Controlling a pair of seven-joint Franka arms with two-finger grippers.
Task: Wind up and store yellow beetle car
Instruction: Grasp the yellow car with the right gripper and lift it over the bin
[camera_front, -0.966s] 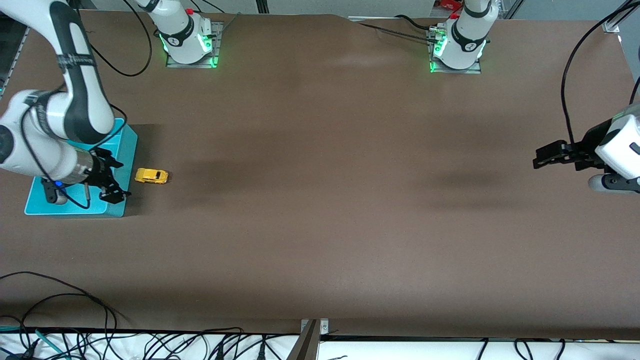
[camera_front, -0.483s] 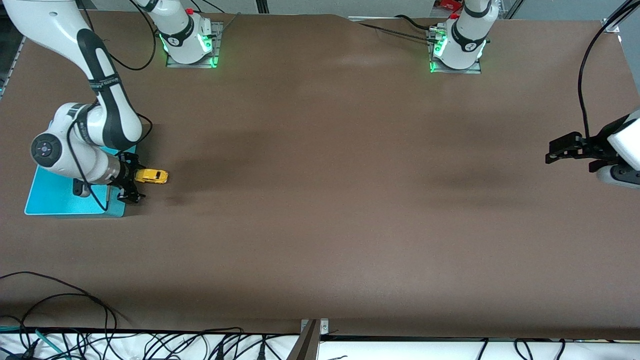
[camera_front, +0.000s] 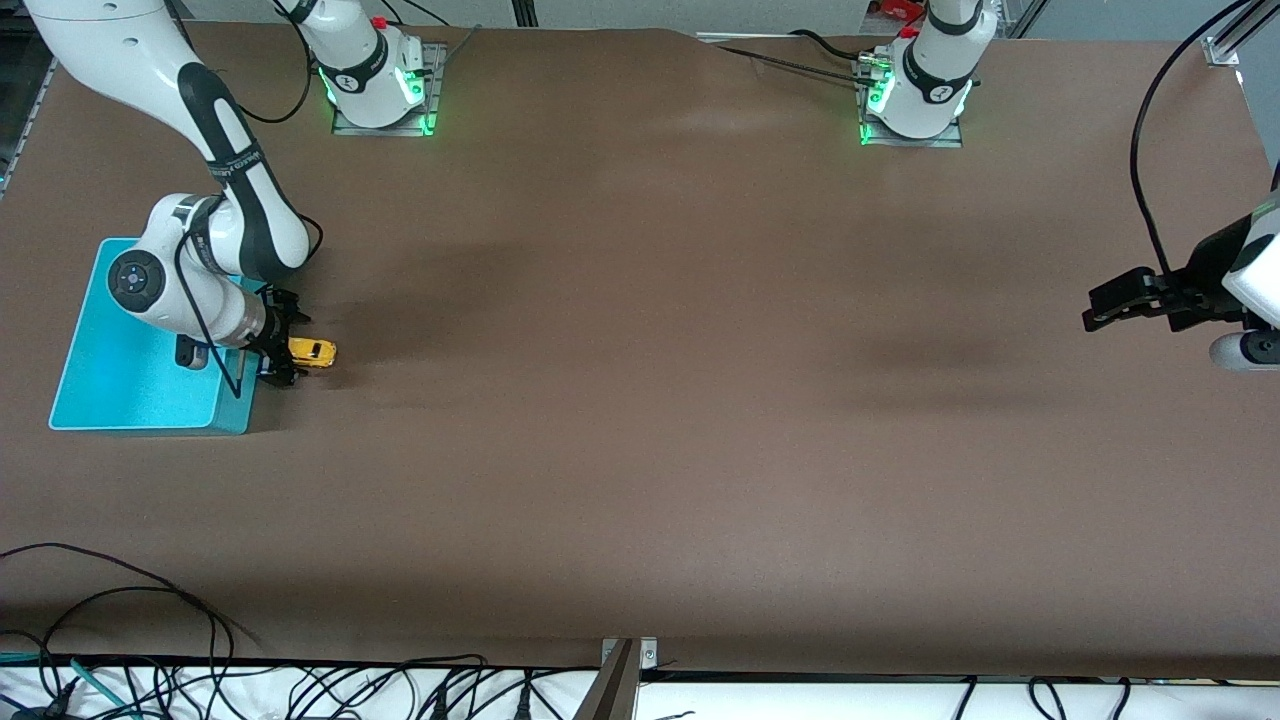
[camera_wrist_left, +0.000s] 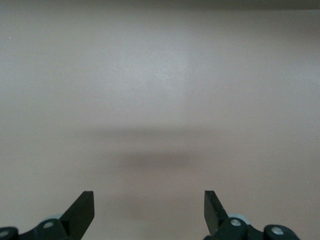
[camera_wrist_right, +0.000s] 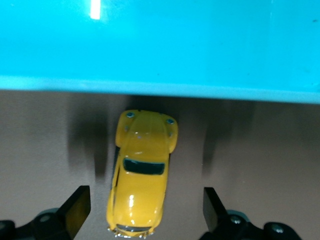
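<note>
The yellow beetle car (camera_front: 318, 351) stands on the brown table beside the turquoise bin (camera_front: 120, 390), on the side toward the left arm's end. My right gripper (camera_front: 288, 349) is open and low over the car's end next to the bin. In the right wrist view the car (camera_wrist_right: 141, 172) lies between the two open fingers (camera_wrist_right: 75, 207) of the right gripper (camera_wrist_right: 145, 210), untouched, with the bin's wall (camera_wrist_right: 160, 45) just past it. My left gripper (camera_front: 1108, 305) is open and empty in the air at the left arm's end; the left wrist view shows it (camera_wrist_left: 148, 207) over bare table.
The brown table (camera_front: 640, 400) stretches bare between the two arms. Cables (camera_front: 200, 680) lie along the table's edge nearest the front camera. The arm bases (camera_front: 375, 80) stand at the edge farthest from it.
My right gripper has moved off the bin toward the car and come down around it, still open. The left gripper has shifted slightly at its end of the table.
</note>
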